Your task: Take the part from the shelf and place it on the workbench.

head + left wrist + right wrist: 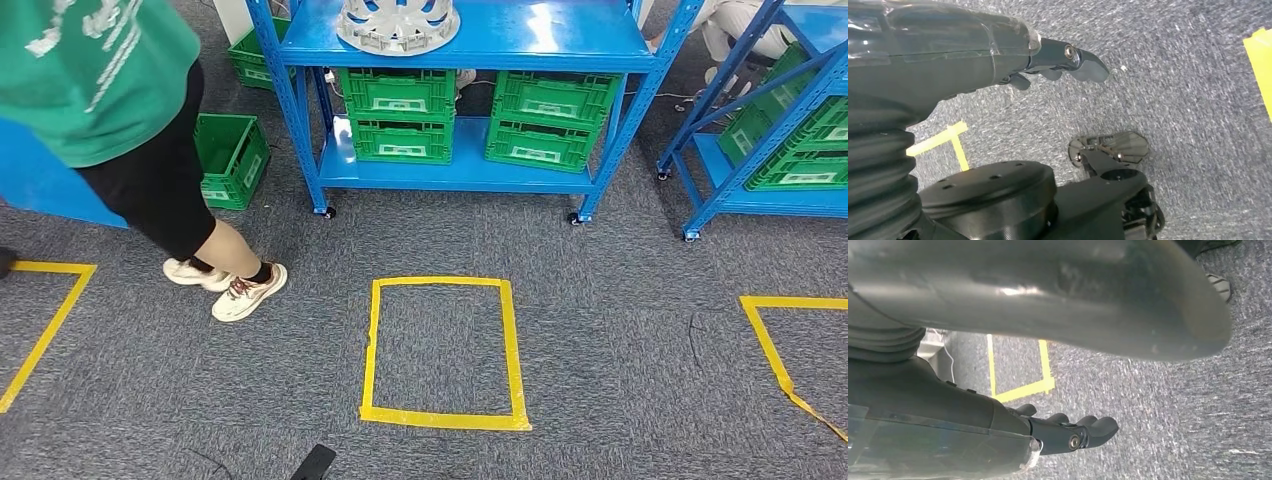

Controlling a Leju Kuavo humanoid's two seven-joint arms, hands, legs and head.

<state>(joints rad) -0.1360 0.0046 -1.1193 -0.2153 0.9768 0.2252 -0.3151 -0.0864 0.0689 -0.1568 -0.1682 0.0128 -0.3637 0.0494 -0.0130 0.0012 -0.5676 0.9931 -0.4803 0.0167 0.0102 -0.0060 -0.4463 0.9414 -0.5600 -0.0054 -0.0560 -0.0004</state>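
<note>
While still short of the blue steel shelf rack: approach step, nothing grasped yet. Pale grey, round, spoked metal part on the upper shelf board, above two stacks of green plastic crates. Yellow tape square on grey carpet just ahead, between robot and rack; probably the standing mark.

Next, by judgement: step into the square, raise arms to shelf height, take the part by its rim with both hands. No bench in sight, so a turn or walk likely after pickup.

Person in green shirt and pale trainers close on the left; worth minding.

Left hand hanging over carpet, fingers loosely apart, holding nothing. Right hand likewise hanging, fingers gently curved and separated, empty.
</note>
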